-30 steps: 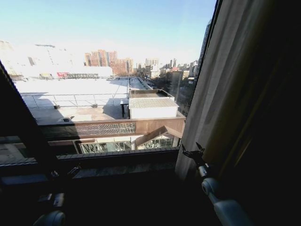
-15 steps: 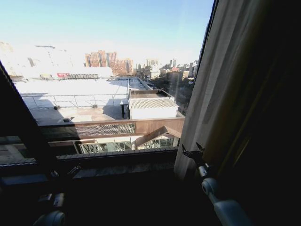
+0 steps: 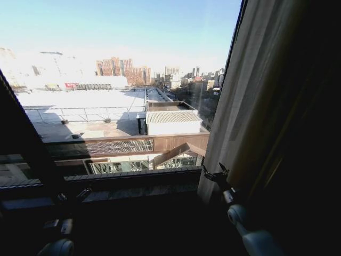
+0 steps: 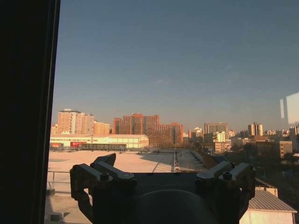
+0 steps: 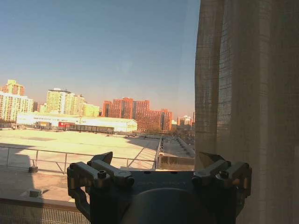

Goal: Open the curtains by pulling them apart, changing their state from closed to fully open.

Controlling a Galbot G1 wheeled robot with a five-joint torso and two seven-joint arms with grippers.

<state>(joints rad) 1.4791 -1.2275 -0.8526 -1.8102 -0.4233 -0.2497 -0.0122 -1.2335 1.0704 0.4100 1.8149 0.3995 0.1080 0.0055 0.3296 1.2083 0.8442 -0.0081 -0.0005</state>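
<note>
The sheer cream curtain (image 3: pixel 250 101) hangs gathered at the right side of the window, its pleats close together; in the right wrist view the curtain (image 5: pixel 247 102) shows beside the glass. My right gripper (image 3: pixel 214 174) is open at the curtain's inner edge, low near the sill. In its wrist view the right gripper (image 5: pixel 156 164) holds nothing, and one fingertip (image 5: pixel 216 164) sits right at the fabric's edge. My left gripper (image 3: pixel 73 196) stays low at the left by the sill; in its wrist view the left gripper (image 4: pixel 163 167) is open and empty, facing bare glass.
The window pane (image 3: pixel 122 96) is uncovered across the middle, with rooftops and city blocks outside. A dark sill (image 3: pixel 133 184) runs below it. A dark upright band (image 4: pixel 25 112) borders the left side; a heavy dark drape (image 3: pixel 314 133) hangs at far right.
My right gripper and forearm have shifted slightly to the left along the curtain's edge. The curtain and the left arm look unchanged.
</note>
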